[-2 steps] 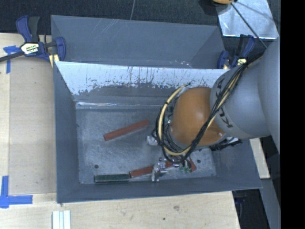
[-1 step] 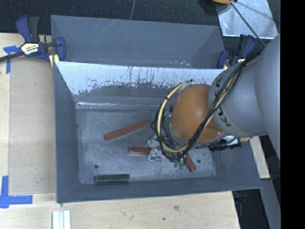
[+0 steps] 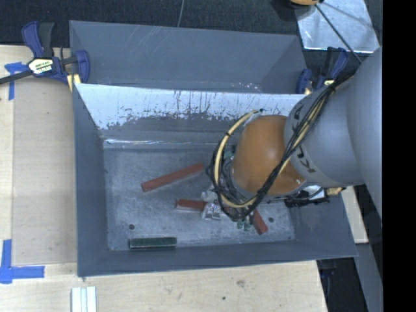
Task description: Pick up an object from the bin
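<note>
- I see the gripper (image 3: 211,212) low over the bin (image 3: 91,194) floor, right of the middle, under the arm's orange cover (image 3: 260,155).
- From here I cannot tell whether it is released or clenched.
- A short red-brown bar (image 3: 188,205) lies flat just to its left, its right end at the gripper's tip.
- A long red-brown stick (image 3: 172,177) lies slanted just above that bar, apart from it.
- Another red-brown piece (image 3: 260,223) pokes out from below the cover, to the gripper's right.
- A dark green bar (image 3: 153,242) lies along the near wall, well apart.
</note>
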Robot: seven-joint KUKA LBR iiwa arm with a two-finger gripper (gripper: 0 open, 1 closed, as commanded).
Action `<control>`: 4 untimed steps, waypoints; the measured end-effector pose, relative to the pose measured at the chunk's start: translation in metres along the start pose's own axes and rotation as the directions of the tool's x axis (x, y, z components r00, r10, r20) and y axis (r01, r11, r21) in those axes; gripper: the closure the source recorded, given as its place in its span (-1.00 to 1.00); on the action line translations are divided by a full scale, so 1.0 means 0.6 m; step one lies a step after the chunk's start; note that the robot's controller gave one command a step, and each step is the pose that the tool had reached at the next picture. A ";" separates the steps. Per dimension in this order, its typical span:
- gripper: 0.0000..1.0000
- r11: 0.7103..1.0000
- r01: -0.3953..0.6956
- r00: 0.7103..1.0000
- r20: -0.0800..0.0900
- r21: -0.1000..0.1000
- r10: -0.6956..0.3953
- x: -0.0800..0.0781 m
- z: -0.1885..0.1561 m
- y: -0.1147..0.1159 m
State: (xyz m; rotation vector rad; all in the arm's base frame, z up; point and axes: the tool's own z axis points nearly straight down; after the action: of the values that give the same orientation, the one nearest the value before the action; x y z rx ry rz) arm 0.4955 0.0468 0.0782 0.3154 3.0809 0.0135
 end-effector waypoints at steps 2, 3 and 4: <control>1.00 1.000 0.000 0.999 -0.037 0.011 0.001 0.007 -0.015 -0.002; 1.00 1.000 -0.001 0.999 -0.042 0.013 0.001 0.006 -0.038 -0.003; 1.00 1.000 -0.003 0.999 -0.040 0.012 0.004 0.003 -0.056 -0.002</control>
State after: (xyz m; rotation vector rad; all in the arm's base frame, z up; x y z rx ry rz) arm 0.4922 0.0460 0.1116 0.3250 3.1216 0.0011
